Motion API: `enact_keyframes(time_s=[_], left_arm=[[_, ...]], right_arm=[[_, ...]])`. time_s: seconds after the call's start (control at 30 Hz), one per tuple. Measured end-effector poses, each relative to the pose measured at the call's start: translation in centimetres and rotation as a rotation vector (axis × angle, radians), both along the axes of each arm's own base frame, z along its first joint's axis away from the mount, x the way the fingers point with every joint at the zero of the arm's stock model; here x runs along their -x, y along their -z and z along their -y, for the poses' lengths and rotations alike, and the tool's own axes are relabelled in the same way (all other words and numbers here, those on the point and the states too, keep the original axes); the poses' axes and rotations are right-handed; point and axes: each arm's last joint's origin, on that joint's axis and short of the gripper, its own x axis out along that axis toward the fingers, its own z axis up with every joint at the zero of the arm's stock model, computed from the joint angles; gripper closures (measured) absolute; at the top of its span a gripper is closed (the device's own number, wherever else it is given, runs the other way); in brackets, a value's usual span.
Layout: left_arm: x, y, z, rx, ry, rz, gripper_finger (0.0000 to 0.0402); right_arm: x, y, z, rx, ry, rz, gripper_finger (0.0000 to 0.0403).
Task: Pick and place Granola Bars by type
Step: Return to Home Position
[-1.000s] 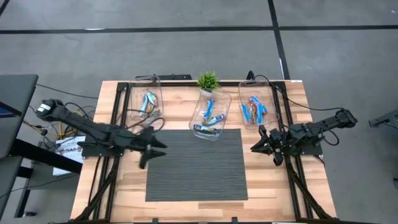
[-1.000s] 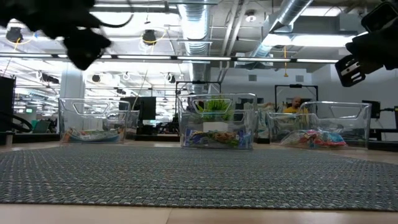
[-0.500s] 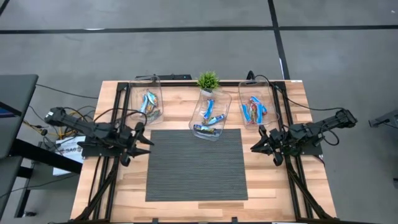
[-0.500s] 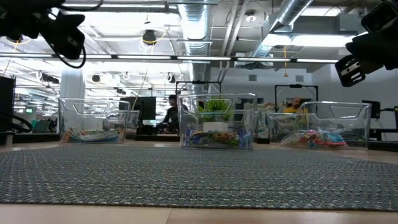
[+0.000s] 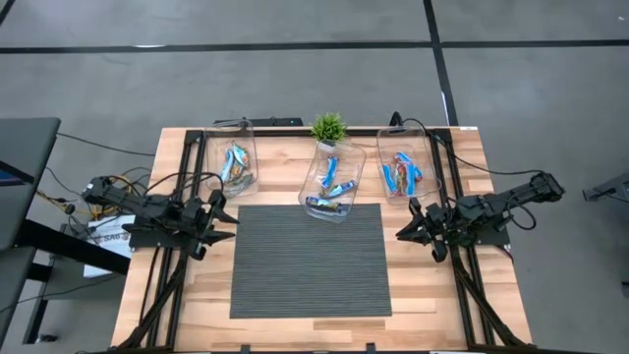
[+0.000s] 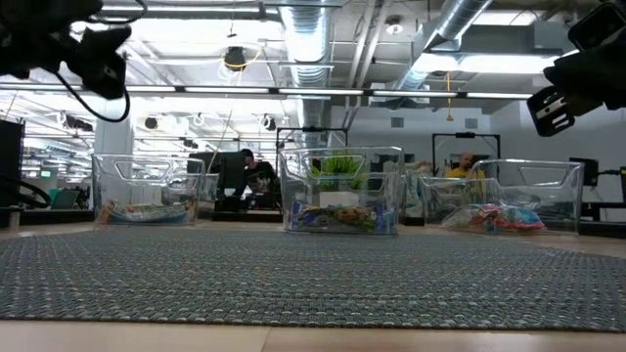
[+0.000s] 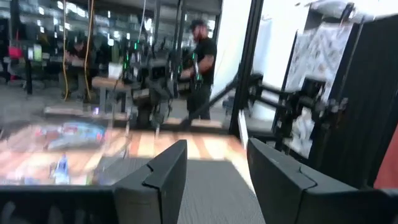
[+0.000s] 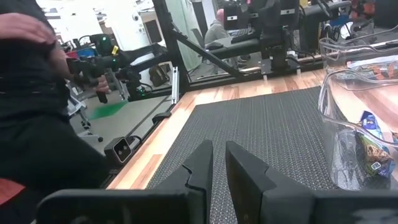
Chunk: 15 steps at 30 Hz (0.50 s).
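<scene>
The granola bars lie inside three clear tubs along the table's far edge: a left tub (image 5: 234, 162) with blue and brownish bars, a centre tub (image 5: 334, 184) with blue-and-white bars, and a right tub (image 5: 401, 169) with blue and reddish bars. My left gripper (image 5: 224, 221) hovers off the table at the grey mat's left edge, open and empty; its wrist view shows the fingers (image 7: 214, 168) well apart. My right gripper (image 5: 406, 228) hovers at the mat's right edge, near the right tub, open by a narrow gap (image 8: 217, 158) and empty.
A grey ribbed mat (image 5: 310, 258) covers the middle of the wooden table. A small green plant (image 5: 329, 126) stands behind the centre tub. Black frame rails (image 5: 167, 285) run along the left and right sides. People show in the room beyond the table (image 6: 256, 181).
My left gripper has drawn back from over the mat's far left corner toward the table's left edge and risen a little. My right arm has kept still. The tubs and bars have stayed put.
</scene>
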Motion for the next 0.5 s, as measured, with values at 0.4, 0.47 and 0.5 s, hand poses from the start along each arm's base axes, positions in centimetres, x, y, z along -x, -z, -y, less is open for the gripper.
enact_keyframes(time_s=[0.4,0.47,0.5], left_arm=[[-0.1,1.4,0.5,-0.073,0.154,-0.144,0.0242],[-0.1,1.5,0.5,-0.067,0.156,-0.151,0.0242],[-0.1,1.5,0.5,-0.067,0.156,-0.152,0.0242]], right_arm=[[0.0,0.0,0.0,0.0,0.0,0.0,0.0365],[0.0,0.0,0.0,0.0,0.0,0.0,0.0365],[0.0,0.0,0.0,0.0,0.0,0.0,0.0365]])
